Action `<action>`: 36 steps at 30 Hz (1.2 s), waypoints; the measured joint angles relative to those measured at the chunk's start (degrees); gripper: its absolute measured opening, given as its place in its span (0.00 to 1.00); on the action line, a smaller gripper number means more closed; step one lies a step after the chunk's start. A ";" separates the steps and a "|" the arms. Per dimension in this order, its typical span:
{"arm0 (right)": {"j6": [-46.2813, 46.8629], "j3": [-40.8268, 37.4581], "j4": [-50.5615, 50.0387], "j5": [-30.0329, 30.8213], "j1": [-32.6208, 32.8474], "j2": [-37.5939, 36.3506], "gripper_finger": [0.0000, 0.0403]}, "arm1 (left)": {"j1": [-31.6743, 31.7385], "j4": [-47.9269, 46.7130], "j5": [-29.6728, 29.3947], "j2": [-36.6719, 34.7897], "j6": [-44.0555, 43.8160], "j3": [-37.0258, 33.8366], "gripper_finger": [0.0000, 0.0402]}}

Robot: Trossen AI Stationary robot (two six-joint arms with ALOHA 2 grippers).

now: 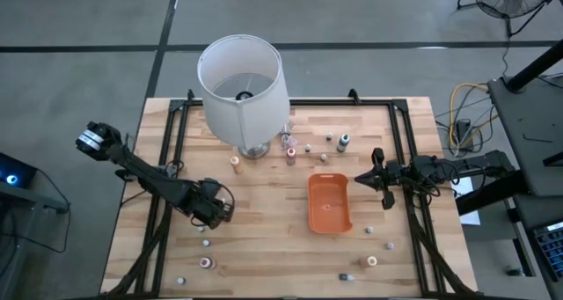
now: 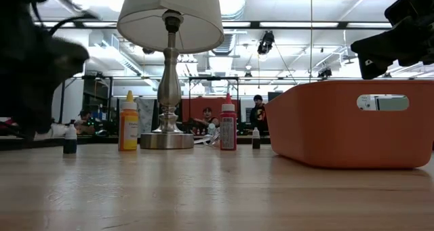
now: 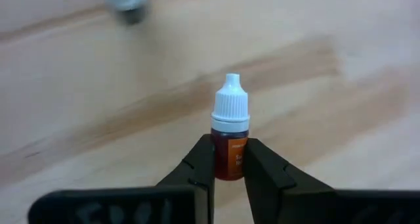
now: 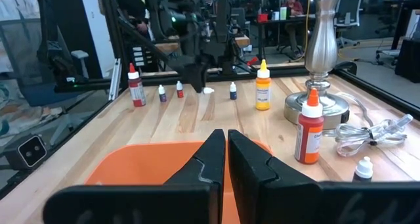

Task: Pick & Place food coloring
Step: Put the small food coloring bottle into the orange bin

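My left gripper (image 1: 211, 214) hovers over the table's left half, shut on a tiny food coloring bottle (image 3: 230, 129) with a white cap and orange-brown contents. The right wrist view shows the same gripper (image 4: 197, 73) far off, with the white cap (image 4: 208, 90) poking out below it. My right gripper (image 4: 226, 152) waits shut and level, just to the right of the orange tray (image 1: 329, 203). Other food coloring bottles stand on the wood near the lamp, among them an orange one (image 1: 236, 162) and a red one (image 1: 290, 155). My left gripper pinches the bottle's lower body (image 3: 230, 165) between its two fingers (image 3: 203, 161). The fingers slant steeply down from above. The white cap end (image 3: 231, 96) sticks out past the fingertips. The bottle looks lifted a little clear of the wood.
A big white lamp (image 1: 242, 80) stands at the far middle, its cable (image 4: 367, 135) coiled beside the base. Several more small bottles are scattered near the front edge (image 1: 205, 263) (image 1: 372, 261). Black frame rails (image 1: 167, 150) run along the table's sides.
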 joint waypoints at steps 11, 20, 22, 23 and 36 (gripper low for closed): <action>0.01 0.00 0.02 0.01 0.01 -0.02 0.03 | -0.28 -0.06 0.19 -0.52 21.65 9.57 0.08; -0.01 0.00 0.02 0.01 -0.01 -0.02 0.03 | -1.96 0.29 -3.20 -0.56 40.56 16.00 0.08; 0.05 0.00 0.02 0.00 -0.01 -0.02 0.03 | -2.49 0.89 -4.50 -0.56 44.01 17.30 0.08; 0.05 0.00 0.02 0.01 0.01 -0.02 0.03 | -2.76 1.34 -5.41 -0.56 45.47 17.98 0.08; 0.03 0.00 0.02 -0.01 0.01 -0.02 0.03 | -4.26 14.00 -19.78 1.34 58.39 23.11 0.08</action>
